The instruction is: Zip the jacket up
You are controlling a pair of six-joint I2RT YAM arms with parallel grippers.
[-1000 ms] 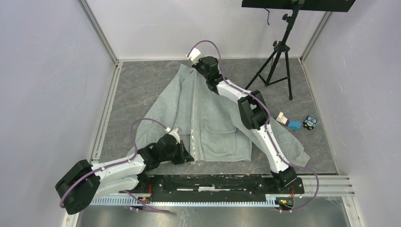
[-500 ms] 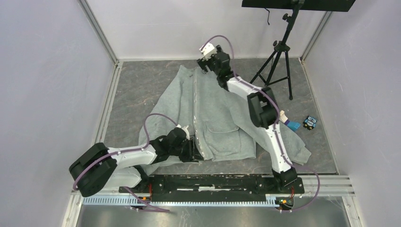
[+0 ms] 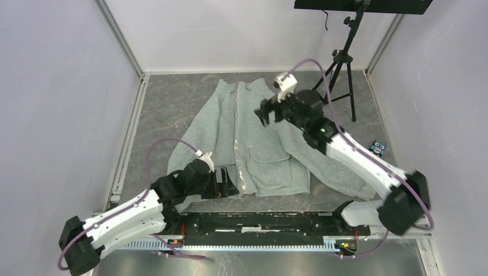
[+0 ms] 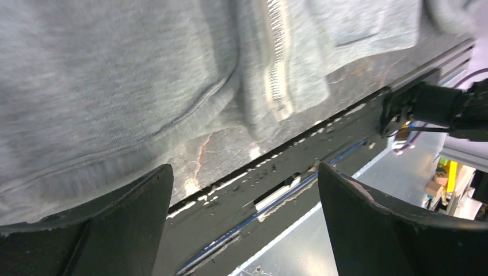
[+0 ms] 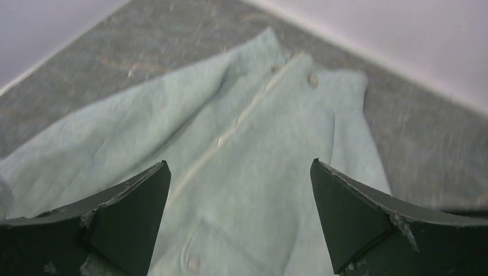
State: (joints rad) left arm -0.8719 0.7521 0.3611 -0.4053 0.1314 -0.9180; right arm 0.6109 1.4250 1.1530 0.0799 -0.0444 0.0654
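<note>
hanging over the jacket (image 3: 253, 138), the right arm (image 3: 351, 152); tripod (image 3: 339, 69) stands beyond

1. The jacket (image 3: 253, 144) is plain light grey fleece; it reads pale grey-green in the right wrist view.
2. Its zipper (image 3: 237, 150) is a cream-white strip down the centre.
3. The table (image 3: 172, 109) under the jacket is dark grey, marbled with paler veins.
4. Right of the jacket, a small block (image 3: 377, 148) is blue and black.
5. Behind the jacket, the tripod (image 3: 340, 69) is black.
6. The left arm (image 3: 129, 215) and right arm (image 3: 359, 158) have white shells, black joints and purple cables.
</note>
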